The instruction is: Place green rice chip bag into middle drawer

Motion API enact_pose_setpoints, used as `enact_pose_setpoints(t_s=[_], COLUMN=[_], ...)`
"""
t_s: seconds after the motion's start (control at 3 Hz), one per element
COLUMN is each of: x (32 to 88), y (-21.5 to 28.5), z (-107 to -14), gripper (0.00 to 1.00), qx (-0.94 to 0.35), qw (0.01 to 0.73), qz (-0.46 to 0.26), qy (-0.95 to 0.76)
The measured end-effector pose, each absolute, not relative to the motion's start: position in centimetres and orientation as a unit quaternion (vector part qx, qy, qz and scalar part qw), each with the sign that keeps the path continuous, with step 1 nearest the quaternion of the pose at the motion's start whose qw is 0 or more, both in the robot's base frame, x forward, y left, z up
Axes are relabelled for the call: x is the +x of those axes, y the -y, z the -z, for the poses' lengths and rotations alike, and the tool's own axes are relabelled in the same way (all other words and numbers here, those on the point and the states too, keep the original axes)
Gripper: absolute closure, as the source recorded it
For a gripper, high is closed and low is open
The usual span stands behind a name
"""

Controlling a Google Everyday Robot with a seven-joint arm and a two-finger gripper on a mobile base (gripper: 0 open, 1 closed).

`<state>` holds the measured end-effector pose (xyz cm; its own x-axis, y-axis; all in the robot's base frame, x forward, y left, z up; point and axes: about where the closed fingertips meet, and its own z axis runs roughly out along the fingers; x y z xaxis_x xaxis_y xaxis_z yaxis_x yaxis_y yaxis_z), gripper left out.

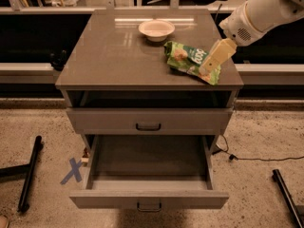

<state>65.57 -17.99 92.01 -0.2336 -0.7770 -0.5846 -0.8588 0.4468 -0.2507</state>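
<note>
The green rice chip bag (pixel 187 60) lies crinkled on the right part of the grey cabinet top (pixel 114 56), near its front right corner. The gripper (pixel 212 61) comes in from the upper right on a white arm (pixel 259 11) and hangs over the bag's right end, covering part of it. The middle drawer (pixel 148 170) is pulled fully out and holds nothing I can see; its dark bar handle (pixel 148 206) faces front.
A white bowl (pixel 156 29) stands at the back of the top, left of the bag. The drawer above (pixel 148 121) is shut. A blue X mark (pixel 73 170) and a black bar (pixel 29 174) lie on the floor left; a cable (pixel 251 156) and another bar lie right.
</note>
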Motion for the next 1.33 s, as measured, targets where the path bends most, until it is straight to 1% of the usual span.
enact_pose_setpoints(t_s=[0.33, 0.67, 1.0, 1.33], x=[68.1, 71.0, 71.0, 73.3], y=[16.7, 13.8, 13.8, 13.8], z=[-90.9, -89.0, -89.0, -86.4], gripper=[0.00, 0.00, 0.00, 0.00], qx=[-0.516, -0.518, -0.518, -0.516], qw=[0.341, 0.334, 0.334, 0.334], qz=[-0.082, -0.116, -0.116, -0.098], qy=[-0.782, -0.779, -0.779, -0.783])
